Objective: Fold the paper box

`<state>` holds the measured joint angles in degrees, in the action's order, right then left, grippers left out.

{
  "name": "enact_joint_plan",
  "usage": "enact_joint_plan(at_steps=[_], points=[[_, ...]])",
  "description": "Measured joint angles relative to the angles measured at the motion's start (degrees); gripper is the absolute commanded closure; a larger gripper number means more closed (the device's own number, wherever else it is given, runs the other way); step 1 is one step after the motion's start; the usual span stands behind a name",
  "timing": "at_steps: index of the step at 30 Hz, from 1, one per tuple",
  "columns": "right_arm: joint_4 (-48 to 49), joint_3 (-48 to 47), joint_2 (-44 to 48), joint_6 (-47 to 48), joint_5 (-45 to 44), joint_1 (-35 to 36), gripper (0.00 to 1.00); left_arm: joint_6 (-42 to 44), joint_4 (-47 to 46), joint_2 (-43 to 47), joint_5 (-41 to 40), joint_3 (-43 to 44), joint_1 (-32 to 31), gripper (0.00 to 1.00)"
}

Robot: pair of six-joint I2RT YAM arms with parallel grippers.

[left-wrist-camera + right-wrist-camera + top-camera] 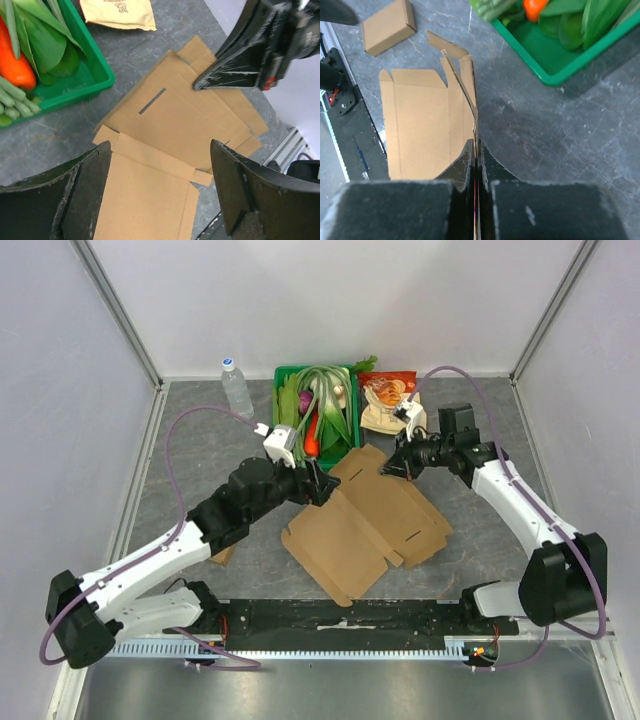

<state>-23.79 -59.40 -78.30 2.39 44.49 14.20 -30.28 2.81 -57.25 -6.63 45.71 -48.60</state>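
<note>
On the near side of the green crate (277, 405), towards the arm bases, the paper box (365, 525) lay on the dark grey table (180, 460). It was an unfolded brown cardboard blank, spread mostly flat, and its far corner came close to the crate's near right corner. One flap at the end nearest the crate stood up from the surface; the right wrist view showed it edge-on, as a thin line running into the fingers.

The right gripper (385, 470) sat just off the crate's near right corner. Its jaws were pressed together, with the flap's thin edge pinched between them. In the left wrist view its dark tip met the cardboard at that flap.

The left gripper (318, 485) hovered just in front of the crate's near edge, over the blank's panel on that side. Its jaws were spread wide and held nothing, and the bare cardboard, with a narrow slot cut in it, showed between the fingers (90, 190).

Inside the crate lay green leafy vegetables (322, 390) and an orange one (312, 435).

A clear water bottle (237, 388) stood upright just left of the crate. Printed snack bags (388, 400) lay just right of it.

A small folded carton (387, 27) rested well apart from the crate on its near left side. In the top view the left arm partly hid it.
</note>
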Motion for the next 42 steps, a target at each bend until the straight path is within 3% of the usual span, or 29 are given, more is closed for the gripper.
enact_joint_plan(at_steps=[8,10,15,19,24,32,42], points=[[-3.58,-6.1,5.51,2.05,2.73,4.42,1.0,7.5,-1.75,-5.29,10.69,8.59,5.11,0.35],[-5.05,-7.93,4.94,3.63,2.99,6.82,1.0,7.52,-1.6,-6.16,14.86,11.82,7.69,0.36],[-8.07,-12.44,1.57,6.62,3.21,10.6,1.0,7.23,1.9,-8.59,23.54,19.37,14.49,0.53],[-9.77,-15.1,-0.81,8.87,3.87,12.59,1.0,8.59,4.48,-11.72,31.95,23.67,16.81,0.59],[-13.03,-17.59,-2.99,11.65,5.92,14.16,1.0,10.91,8.31,-14.4,41.27,23.87,18.12,0.8],[-14.49,-19.82,-3.1,12.46,7.21,14.36,1.0,13.94,11.63,-15.63,49.2,23.87,18.62,0.8],[-14.21,-22.82,-5.4,11.26,7.13,15.87,1.0,14.49,11.32,-17.2,52.24,24.96,18.47,0.64]])
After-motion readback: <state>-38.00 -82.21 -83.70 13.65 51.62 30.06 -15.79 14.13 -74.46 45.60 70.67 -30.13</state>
